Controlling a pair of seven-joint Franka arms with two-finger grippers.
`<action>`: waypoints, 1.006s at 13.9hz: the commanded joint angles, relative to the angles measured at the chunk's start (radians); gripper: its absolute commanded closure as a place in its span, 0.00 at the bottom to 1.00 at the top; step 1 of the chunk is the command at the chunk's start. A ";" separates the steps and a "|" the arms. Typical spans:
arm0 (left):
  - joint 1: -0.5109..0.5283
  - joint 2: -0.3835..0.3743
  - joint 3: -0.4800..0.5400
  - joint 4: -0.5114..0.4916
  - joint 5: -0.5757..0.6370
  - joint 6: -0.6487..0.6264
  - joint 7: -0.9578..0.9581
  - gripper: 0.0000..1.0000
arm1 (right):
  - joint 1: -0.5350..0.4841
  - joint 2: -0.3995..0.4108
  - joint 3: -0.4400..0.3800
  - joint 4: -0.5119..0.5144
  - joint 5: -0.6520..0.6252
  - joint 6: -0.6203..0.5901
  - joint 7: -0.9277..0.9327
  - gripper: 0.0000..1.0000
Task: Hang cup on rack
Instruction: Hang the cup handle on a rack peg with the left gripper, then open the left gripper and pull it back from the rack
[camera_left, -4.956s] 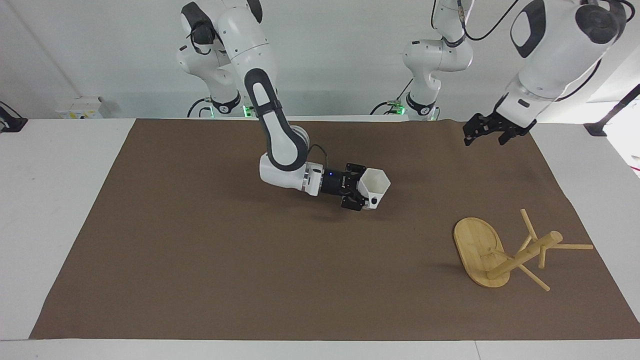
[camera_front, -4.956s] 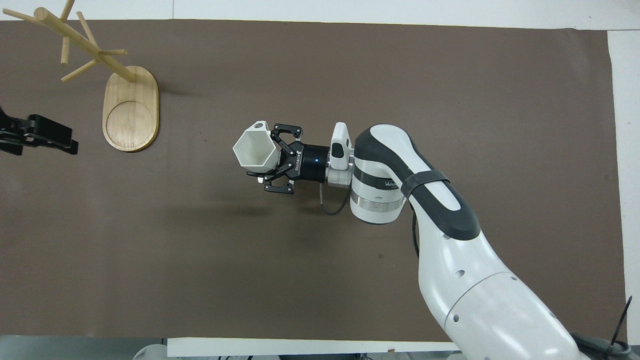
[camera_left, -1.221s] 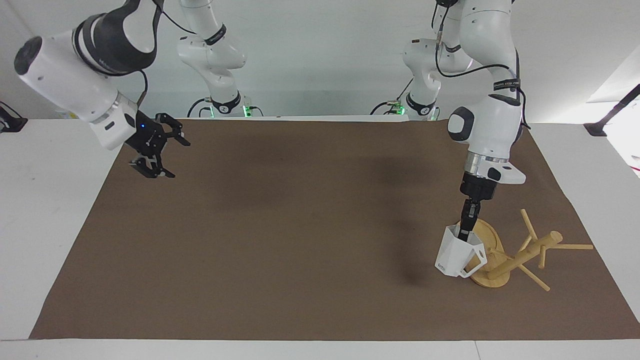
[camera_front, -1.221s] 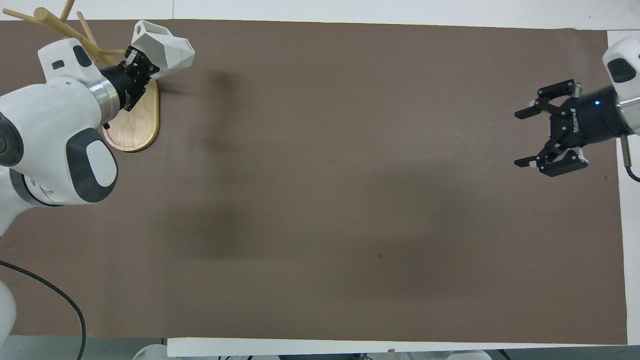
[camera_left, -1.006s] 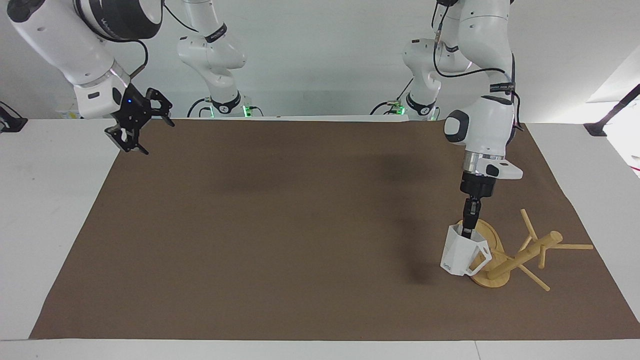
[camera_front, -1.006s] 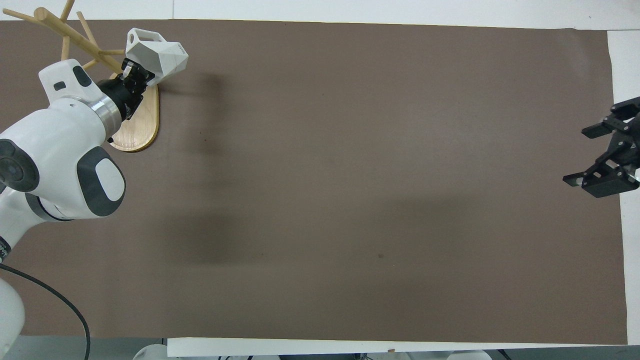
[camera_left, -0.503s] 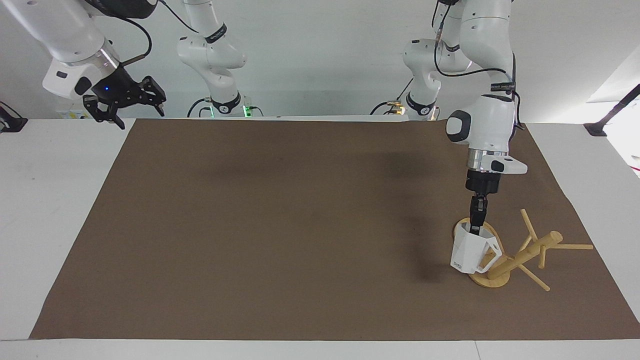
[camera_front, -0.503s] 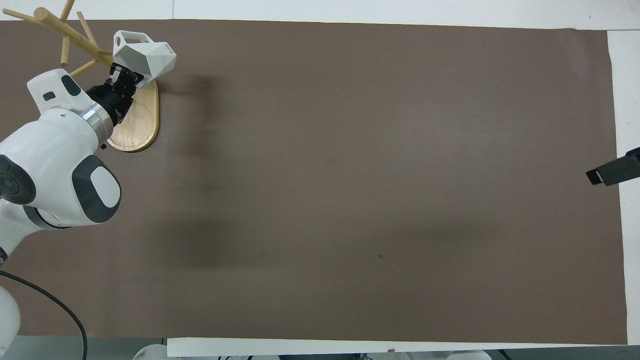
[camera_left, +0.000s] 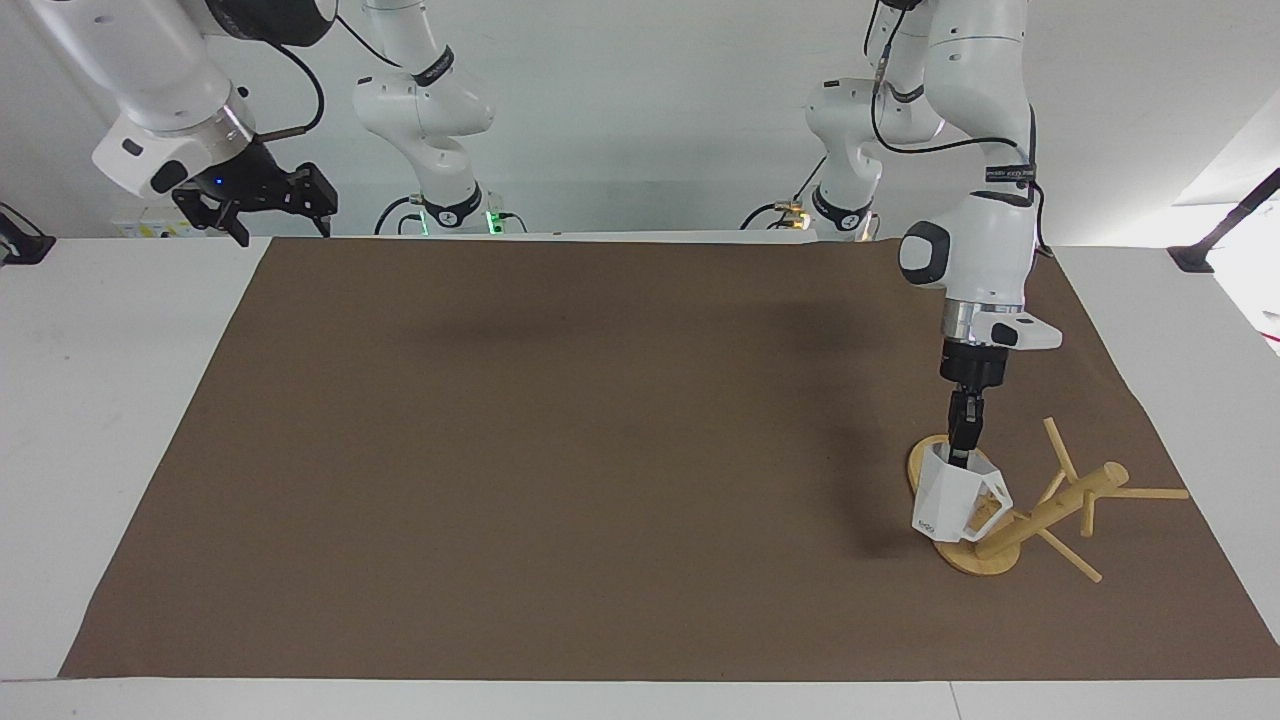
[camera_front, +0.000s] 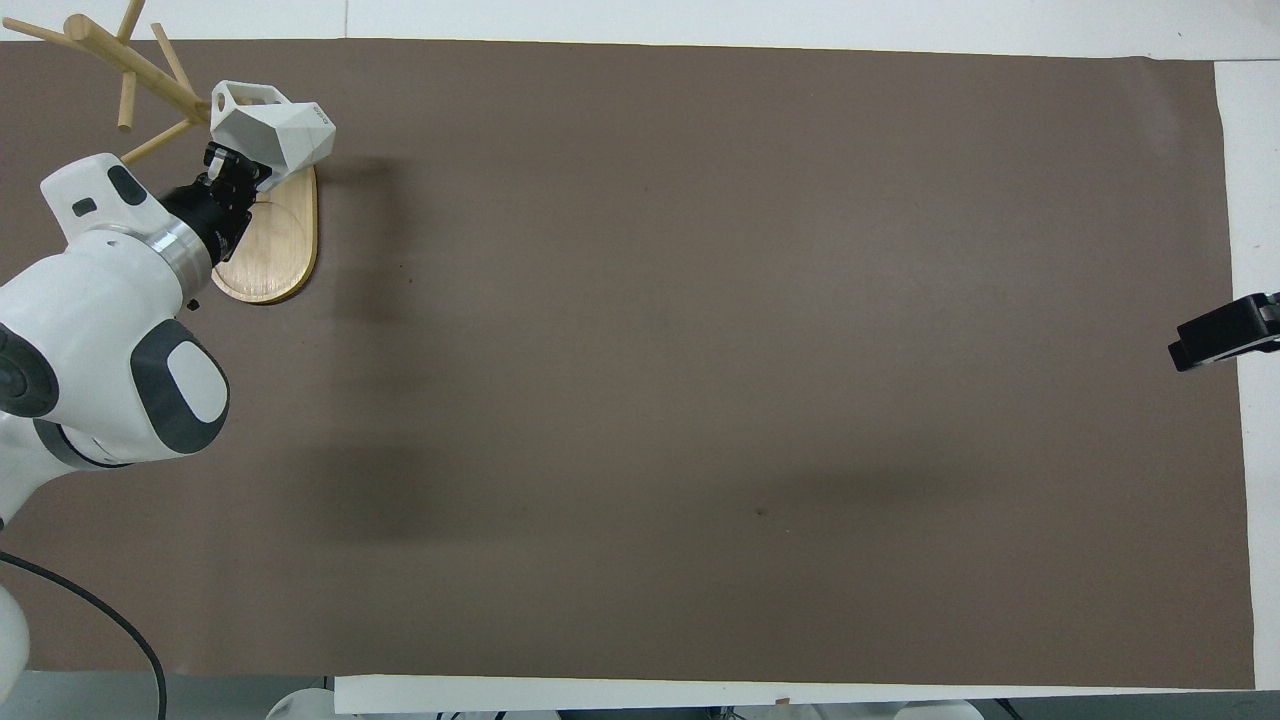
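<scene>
The white faceted cup (camera_left: 945, 502) hangs from my left gripper (camera_left: 963, 456), which is shut on its rim from above. The cup is over the oval base (camera_left: 985, 563) of the bamboo rack, its handle loop (camera_left: 992, 508) turned toward the rack's post (camera_left: 1060, 506) and close to its lower part. I cannot tell whether a peg is inside the loop. In the overhead view the cup (camera_front: 275, 130) and left gripper (camera_front: 232, 168) sit over the base (camera_front: 280, 255), beside the post (camera_front: 130, 62). My right gripper (camera_left: 262, 205) is open, empty and raised.
A brown mat (camera_left: 600, 450) covers the table. The rack stands near the mat's corner at the left arm's end, with thin pegs (camera_left: 1150, 493) sticking out. The right gripper waits over the mat's edge at the right arm's end; one finger (camera_front: 1218, 345) shows overhead.
The cup passed from the right gripper to the left. Over the last second the left gripper carried it sideways and lower toward the rack's post. The right arm rose and withdrew to its end.
</scene>
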 joint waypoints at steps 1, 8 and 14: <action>0.029 -0.043 -0.004 -0.020 -0.007 -0.046 0.011 1.00 | 0.031 -0.018 -0.018 -0.027 -0.013 0.001 0.041 0.00; 0.134 -0.040 0.005 0.170 0.024 -0.554 0.112 0.00 | 0.034 -0.026 -0.055 -0.036 -0.005 0.001 0.048 0.00; 0.216 -0.073 0.005 0.398 0.182 -1.104 0.373 0.00 | 0.045 -0.026 -0.067 -0.045 -0.002 0.009 0.076 0.00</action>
